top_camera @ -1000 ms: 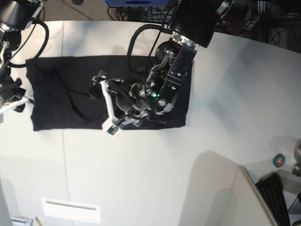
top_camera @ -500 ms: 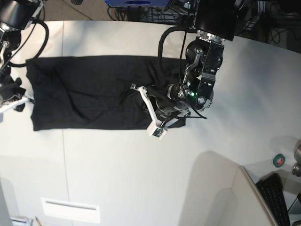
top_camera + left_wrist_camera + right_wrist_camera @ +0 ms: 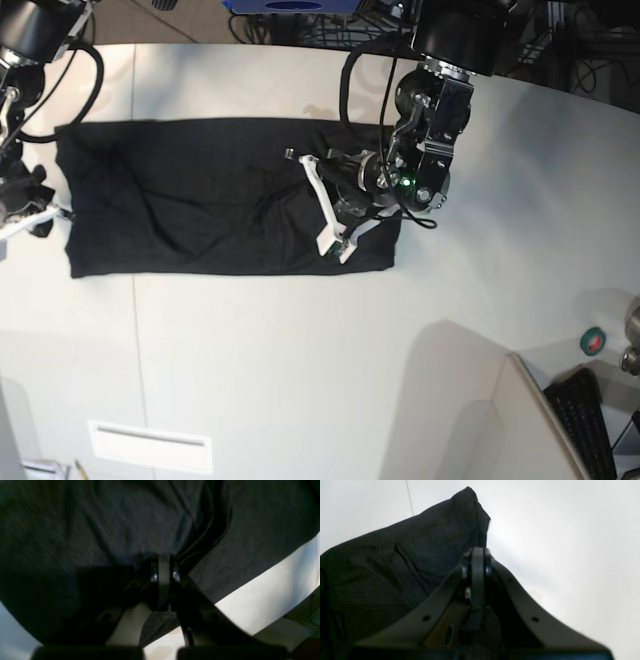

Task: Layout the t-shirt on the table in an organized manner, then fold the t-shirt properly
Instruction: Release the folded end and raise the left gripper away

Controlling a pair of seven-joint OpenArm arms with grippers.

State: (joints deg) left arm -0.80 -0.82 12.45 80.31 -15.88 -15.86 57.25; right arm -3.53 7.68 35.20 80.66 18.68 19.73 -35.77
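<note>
A: Watching the left tool point(image 3: 163, 566): jaws pressed together, black t-shirt point(image 3: 200, 200) right under the tips, though I cannot tell if any cloth is pinched.

B: Any risk?

A: If it caught only one layer, a pull could drag the fold crooked. The right tool point(image 3: 477, 562) is closed too, beside the shirt's corner on the bench point(image 3: 300, 350).

B: Anything hidden?

A: The print doesn't show, and its arm covers the far end.
</note>
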